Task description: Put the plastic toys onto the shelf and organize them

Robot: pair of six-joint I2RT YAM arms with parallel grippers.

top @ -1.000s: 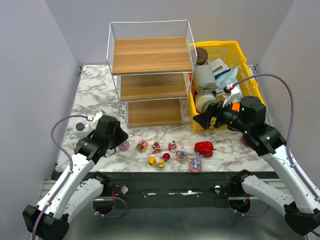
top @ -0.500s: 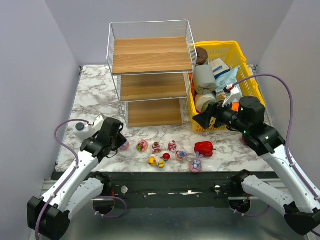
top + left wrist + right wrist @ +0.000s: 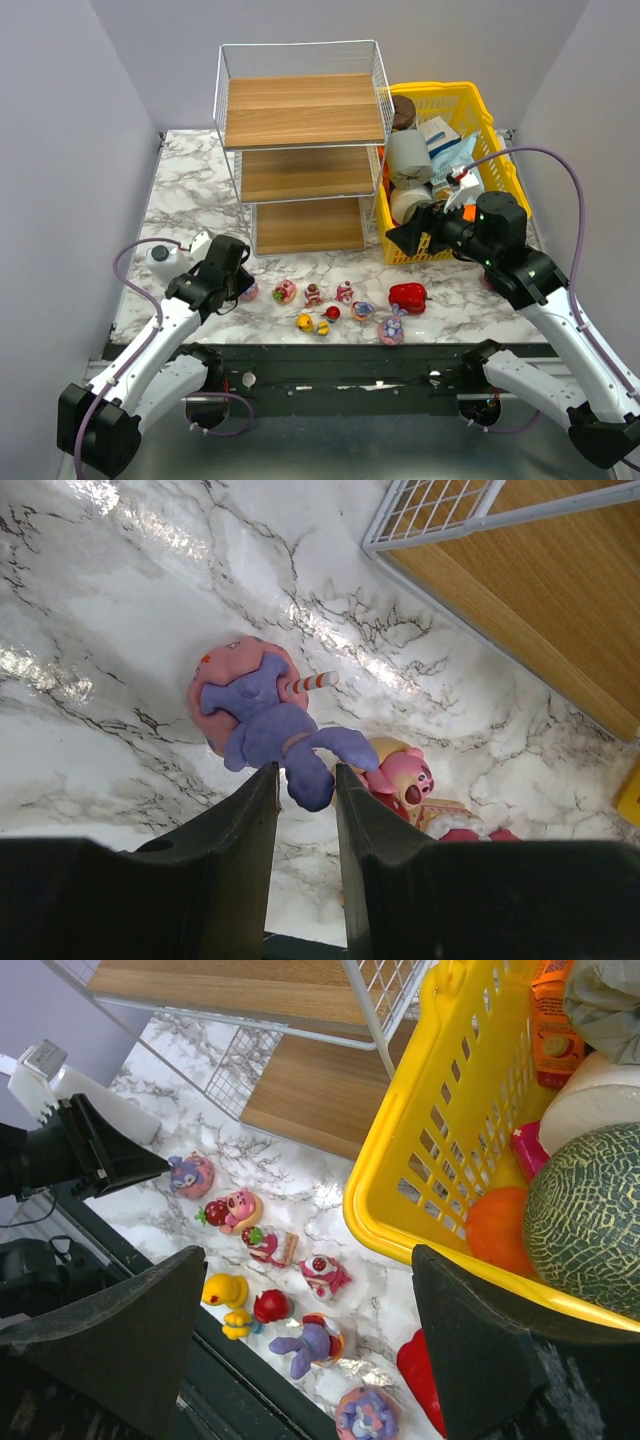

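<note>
At the front left of the marble table [image 3: 190, 190], the left gripper [image 3: 305, 770] is down at a purple-and-pink bunny [image 3: 250, 705], the leftmost figure in the row. Its jaws stand narrow. The bunny lies on the tabletop just beyond the tips, with one purple limb reaching into the gap between them. Whether the fingers [image 3: 240, 830] press on that limb cannot be told.

A pink bear [image 3: 400, 775] lies just beside the bunny on its right. The other plastic toys [image 3: 345, 292] are strung along the near edge of the table between the bear and a red bell pepper [image 3: 408, 297]. Among them, a yellow duck [image 3: 225, 1290] and a round red toy [image 3: 270, 1305] sit close together.

The shelf [image 3: 300, 110] stands behind the row, apart from it. The corner of its lowest board is near the bunny.

The right gripper [image 3: 405, 240] hovers at the front wall of the yellow basket [image 3: 497, 120]. Its jaws are spread wide and hold nothing, and the toys lie below it.
</note>
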